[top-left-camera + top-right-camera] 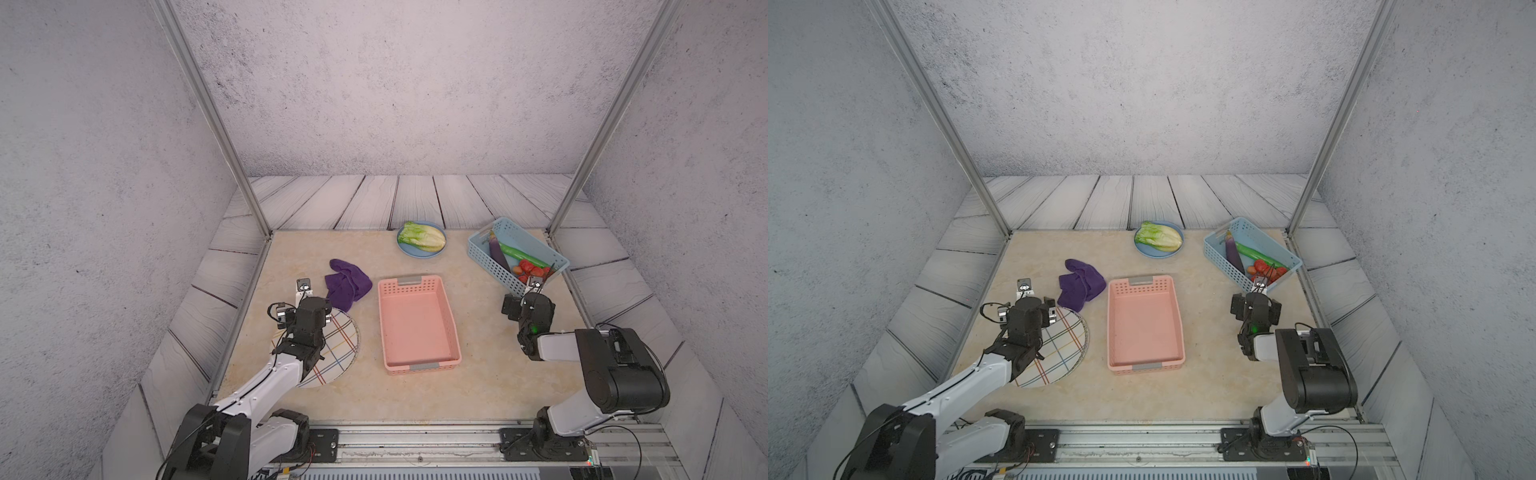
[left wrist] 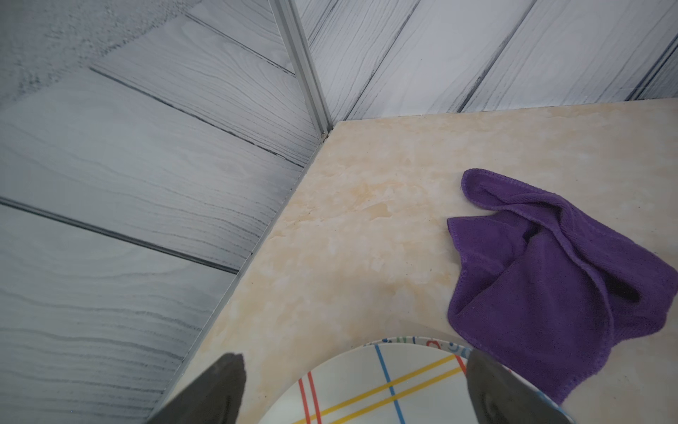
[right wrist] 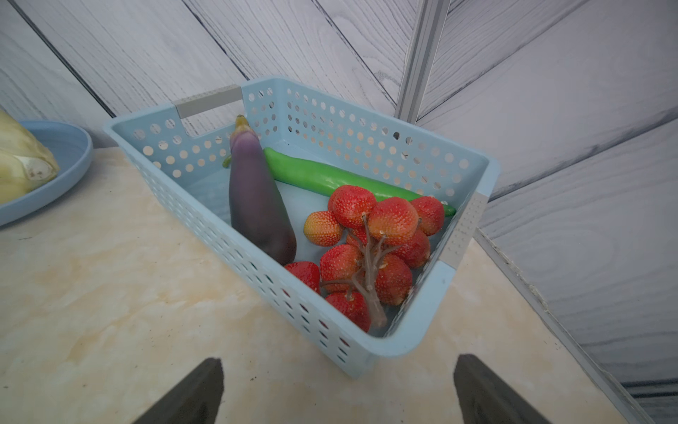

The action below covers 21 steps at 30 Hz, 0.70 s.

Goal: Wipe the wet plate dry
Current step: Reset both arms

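Left wrist view, plaid plate point(image 2: 367, 385) cut off, cloth point(image 2: 550, 275) perhaps overlapping its rim, left pincer point(image 2: 354, 358) and right pincer point(image 3: 337, 361) agape

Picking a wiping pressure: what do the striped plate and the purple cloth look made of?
The striped plate: likely glazed ceramic or melamine; smooth, glossy face with printed lines. The purple cloth: seems microfibre terry; matte, fuzzy nap, stitched hem, soft folds.

Table point(image 1: 490, 374): beige marbled top.
Plaid plate point(image 1: 343, 347): lies flat, front left, near the table's edge.
Cloth point(image 1: 349, 282): purple, crumpled, just behind the plaid plate.
Tray point(image 1: 415, 328): pink, in the middle.
Blue plate point(image 1: 409, 252): at the back, centre.
Basket point(image 1: 490, 262): blue, back right, askew.
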### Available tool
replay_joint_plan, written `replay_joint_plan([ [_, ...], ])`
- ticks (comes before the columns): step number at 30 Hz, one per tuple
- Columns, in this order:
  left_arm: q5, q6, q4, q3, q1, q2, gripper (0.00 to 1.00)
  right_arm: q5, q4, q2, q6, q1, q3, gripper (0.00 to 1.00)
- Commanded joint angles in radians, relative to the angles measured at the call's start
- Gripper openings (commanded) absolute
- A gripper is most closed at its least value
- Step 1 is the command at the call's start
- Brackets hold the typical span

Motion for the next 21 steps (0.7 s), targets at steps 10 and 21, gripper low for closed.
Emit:
replay_joint_plan([
  [10,0.287,0.075,0.33,0.114,0.186,0.392,0.99,-0.025,0.078,-0.002,-0.018,0.001,-0.007,0.99],
  [21,0.333,0.032,0.565,-0.005,0.235,0.427,0.99,-0.028,0.124,0.011,-0.023,0.0,-0.017,0.99],
])
